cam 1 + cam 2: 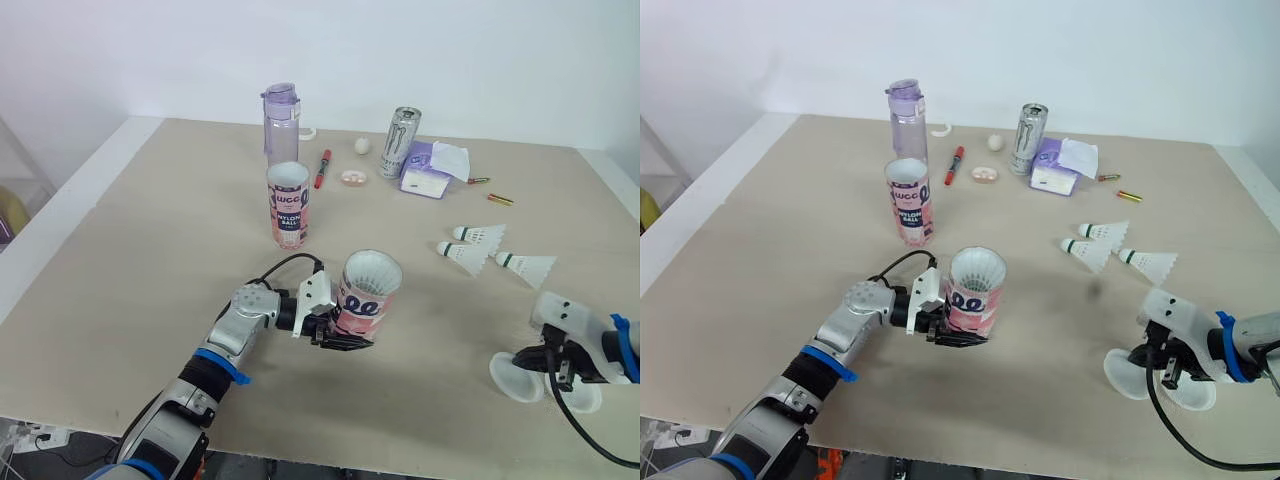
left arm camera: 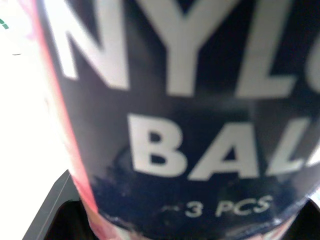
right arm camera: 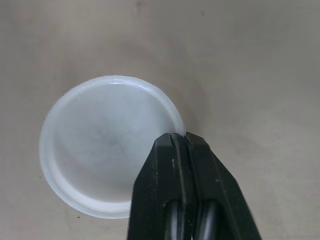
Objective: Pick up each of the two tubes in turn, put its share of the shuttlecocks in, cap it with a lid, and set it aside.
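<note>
- Left eye view: the left claw (image 1: 338,338) pinched a pink-and-black cylindrical tube (image 1: 364,300) with white skirts showing at its open mouth. A second tube (image 1: 288,205) stood upright well beyond it.
- Left wrist view: the tube's curved, glossy label read "3 PCS" right against the claw.
- Right wrist view: the right claw (image 3: 178,136) was pressed together, its tips over the rim of a round translucent lid (image 3: 100,145) on the matte beige table (image 3: 250,60).

A plain white wall (image 1: 480,50) stands behind the far edge of the beige matte table (image 1: 150,230), evenly lit, its left edge apparently white-trimmed.
</note>
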{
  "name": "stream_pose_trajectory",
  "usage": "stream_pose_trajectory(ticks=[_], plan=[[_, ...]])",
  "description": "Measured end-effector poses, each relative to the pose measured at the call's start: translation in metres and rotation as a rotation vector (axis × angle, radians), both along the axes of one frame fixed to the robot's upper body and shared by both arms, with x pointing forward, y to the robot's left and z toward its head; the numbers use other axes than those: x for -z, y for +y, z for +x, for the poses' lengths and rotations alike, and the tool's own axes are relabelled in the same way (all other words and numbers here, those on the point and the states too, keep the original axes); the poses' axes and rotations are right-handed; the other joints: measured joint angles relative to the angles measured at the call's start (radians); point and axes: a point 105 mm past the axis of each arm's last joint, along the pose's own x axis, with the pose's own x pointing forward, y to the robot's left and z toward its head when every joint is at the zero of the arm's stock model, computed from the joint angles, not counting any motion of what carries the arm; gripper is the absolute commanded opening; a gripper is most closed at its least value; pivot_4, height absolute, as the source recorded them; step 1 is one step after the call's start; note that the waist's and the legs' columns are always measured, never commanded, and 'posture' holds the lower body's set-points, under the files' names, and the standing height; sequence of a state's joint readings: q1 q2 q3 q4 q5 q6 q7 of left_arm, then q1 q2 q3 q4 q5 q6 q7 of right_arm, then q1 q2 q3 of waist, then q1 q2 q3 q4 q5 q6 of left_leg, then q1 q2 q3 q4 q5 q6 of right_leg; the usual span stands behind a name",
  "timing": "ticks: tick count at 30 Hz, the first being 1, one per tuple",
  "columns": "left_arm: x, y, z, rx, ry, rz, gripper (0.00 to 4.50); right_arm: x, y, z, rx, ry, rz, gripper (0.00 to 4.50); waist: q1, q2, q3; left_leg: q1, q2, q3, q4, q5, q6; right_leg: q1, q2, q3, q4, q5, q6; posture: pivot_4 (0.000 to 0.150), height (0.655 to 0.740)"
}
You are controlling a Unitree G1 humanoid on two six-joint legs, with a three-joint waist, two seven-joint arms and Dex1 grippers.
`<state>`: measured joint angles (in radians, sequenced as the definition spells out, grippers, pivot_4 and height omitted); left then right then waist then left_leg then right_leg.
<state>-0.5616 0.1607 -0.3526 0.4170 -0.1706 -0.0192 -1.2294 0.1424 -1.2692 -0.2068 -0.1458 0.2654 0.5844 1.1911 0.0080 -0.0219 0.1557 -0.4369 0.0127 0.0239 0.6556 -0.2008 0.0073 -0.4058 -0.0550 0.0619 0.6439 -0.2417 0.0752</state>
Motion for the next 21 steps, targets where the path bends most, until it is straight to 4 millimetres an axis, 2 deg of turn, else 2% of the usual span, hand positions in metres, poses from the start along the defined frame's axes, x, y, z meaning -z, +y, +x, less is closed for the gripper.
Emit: stream_pose_trajectory(ticks=[5, 6, 8, 9, 11, 15, 16, 17, 21], plan=[[0.0, 0.0, 0.0, 0.0, -0.007, 0.006, 3.07, -0.003, 0.007, 0.003, -0.041, -0.057, 0.036, 0.05, 0.0, 0.001, 0.0, 0.0, 0.0, 0.0, 0.0, 0.0, 0.0, 0.0, 0.0, 0.0, 0.0, 0.0, 0.0, 0.15, 0.74], [0.0, 0.001, 0.001, -0.001, -0.008, 0.007, 3.07, -0.008, 0.01, 0.004, -0.061, -0.074, 0.049, 0.05, 0.0, 0.001, -0.001, 0.0, 0.0, 0.0, 0.0, 0.0, 0.0, 0.0, 0.0, 0.0, 0.0, 0.0, 0.001, 0.15, 0.74], [0.001, 0.002, 0.002, -0.002, -0.011, 0.016, 3.07, -0.035, 0.024, 0.013, -0.149, -0.172, 0.081, 0.05, 0.0, 0.002, -0.001, 0.001, 0.0, 0.001, 0.001, 0.0, 0.0, 0.0, 0.0, 0.001, 0.0, 0.0, 0.001, 0.15, 0.74], [0.001, 0.001, 0.002, -0.002, -0.011, 0.016, 3.07, -0.037, 0.025, 0.014, -0.155, -0.178, 0.082, 0.05, 0.0, 0.002, -0.001, 0.001, 0.001, 0.001, 0.001, 0.0, 0.0, 0.001, 0.001, 0.0, 0.0, 0.0, 0.0, 0.15, 0.74], [0.001, 0.003, 0.003, -0.004, -0.015, 0.017, 3.07, -0.065, 0.044, 0.021, -0.241, -0.255, 0.12, 0.05, -0.002, 0.004, -0.001, 0.002, 0.001, 0.001, 0.001, 0.0, 0.0, 0.0, 0.001, 0.001, 0.0, 0.001, -0.001, 0.15, 0.74], [0.002, 0.002, 0.004, 0.0, -0.011, 0.02, 3.07, -0.131, 0.097, 0.025, -0.464, -0.424, 0.161, 0.05, -0.002, 0.005, -0.002, 0.005, 0.003, 0.001, 0.001, 0.0, 0.0, 0.003, 0.002, 0.0, 0.0, 0.0, -0.003, 0.15, 0.74], [0.003, 0.002, 0.003, 0.002, -0.011, 0.019, 3.07, -0.141, 0.111, 0.024, -0.517, -0.441, 0.176, 0.05, -0.001, 0.004, -0.002, 0.005, 0.003, 0.001, 0.001, 0.0, 0.0, 0.003, 0.001, -0.001, 0.0, 0.0, -0.004, 0.15, 0.74], [0.002, 0.002, 0.003, 0.005, -0.011, 0.02, 3.07, -0.144, 0.115, 0.023, -0.534, -0.446, 0.179, 0.05, -0.001, 0.004, -0.002, 0.005, 0.003, 0.001, 0.001, 0.0, 0.0, 0.003, 0.001, -0.001, 0.0, 0.0, -0.004, 0.15, 0.74], [0.001, 0.002, 0.004, 0.017, -0.02, 0.019, 3.07, -0.165, 0.168, 0.027, -0.734, -0.473, 0.232, 0.05, -0.003, 0.005, -0.003, 0.004, 0.003, 0.003, 0.001, -0.001, -0.002, 0.0, -0.002, 0.0, 0.0, 0.003, -0.01, 0.15, 0.74]])
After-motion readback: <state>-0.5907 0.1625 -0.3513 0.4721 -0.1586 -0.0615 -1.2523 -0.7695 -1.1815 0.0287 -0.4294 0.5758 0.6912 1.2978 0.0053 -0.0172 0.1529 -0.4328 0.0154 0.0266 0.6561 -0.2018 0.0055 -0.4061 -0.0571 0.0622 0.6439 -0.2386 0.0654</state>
